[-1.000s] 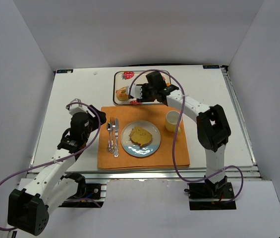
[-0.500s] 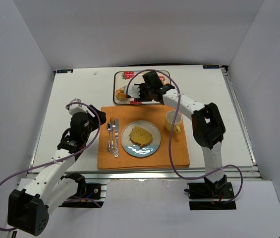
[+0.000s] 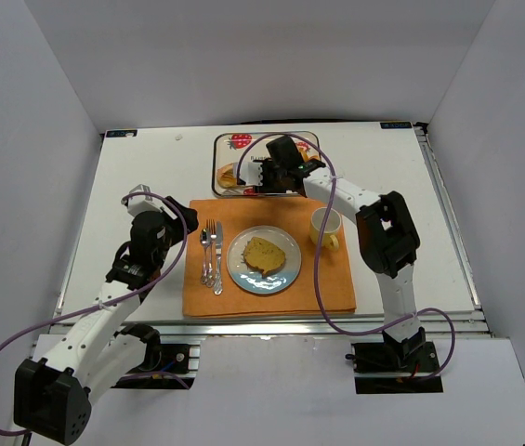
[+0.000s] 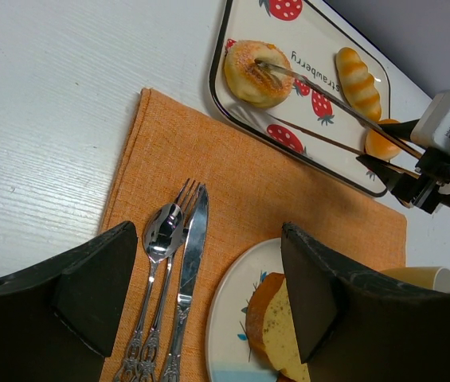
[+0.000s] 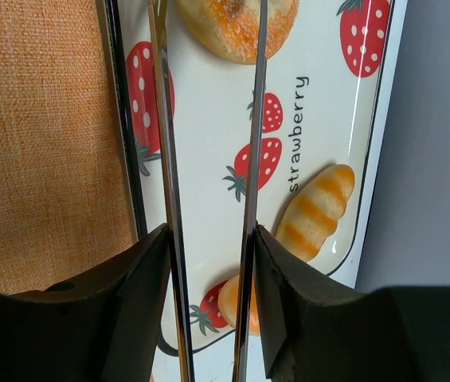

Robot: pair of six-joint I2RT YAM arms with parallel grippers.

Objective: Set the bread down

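Tongs (image 5: 252, 159) sit clamped between the fingers of the right pincer (image 5: 209, 255), their long blades reaching out over the strawberry-print tray (image 4: 314, 32). The blade tips meet a round bun (image 4: 248, 76) that lies at the tray's left end; one blade crosses its top, the other runs along its edge. A striped roll (image 5: 314, 208) lies further right on the same tray. The left pincer (image 4: 207, 270) hangs with fingers wide apart and holding nothing, by the left edge of the orange mat (image 3: 197, 297), near the cutlery (image 4: 169, 263) beside the plate (image 3: 239, 269) carrying a bread slice (image 3: 264, 253).
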